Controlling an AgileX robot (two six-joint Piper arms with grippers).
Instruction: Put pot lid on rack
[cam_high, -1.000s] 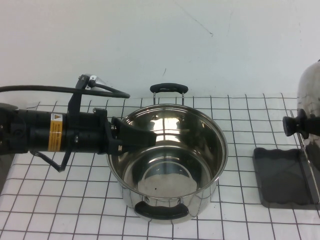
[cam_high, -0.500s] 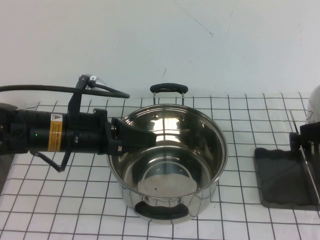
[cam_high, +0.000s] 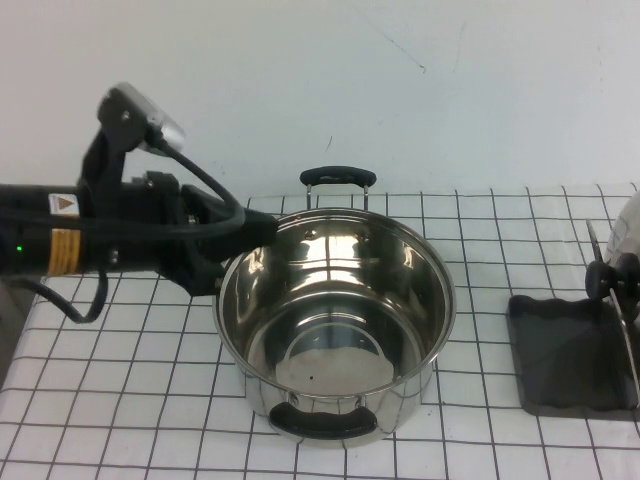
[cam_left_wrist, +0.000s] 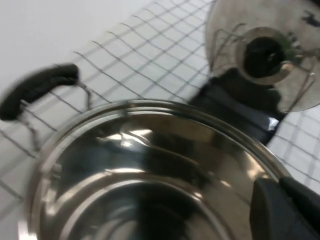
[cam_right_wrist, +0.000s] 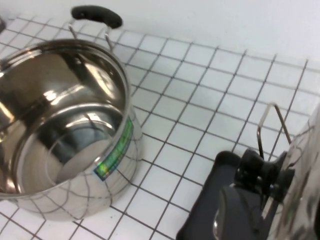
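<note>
The pot lid (cam_left_wrist: 265, 50) stands upright on its edge at the rack, its black knob (cam_right_wrist: 260, 170) facing the pot. In the high view only its rim (cam_high: 630, 225) and knob (cam_high: 602, 276) show at the right edge. The rack (cam_high: 560, 350) is a dark grey tray with a thin wire bar (cam_right_wrist: 270, 125). My right gripper (cam_right_wrist: 252, 200) sits at the lid just below the knob, partly open and empty; one dark finger (cam_right_wrist: 240, 215) shows. My left gripper (cam_high: 262, 232) is shut and empty above the pot's left rim; its fingers (cam_left_wrist: 285, 210) lie together.
A deep steel pot (cam_high: 335, 320) with two black handles stands mid-table on a white cloth with a black grid (cam_high: 480, 230), between the left arm and the rack. Its far handle (cam_high: 338, 177) points to the back wall.
The lid has moved right and down to the rack, mostly out of the high view. My left arm has lifted and tilted up from the pot's left rim.
</note>
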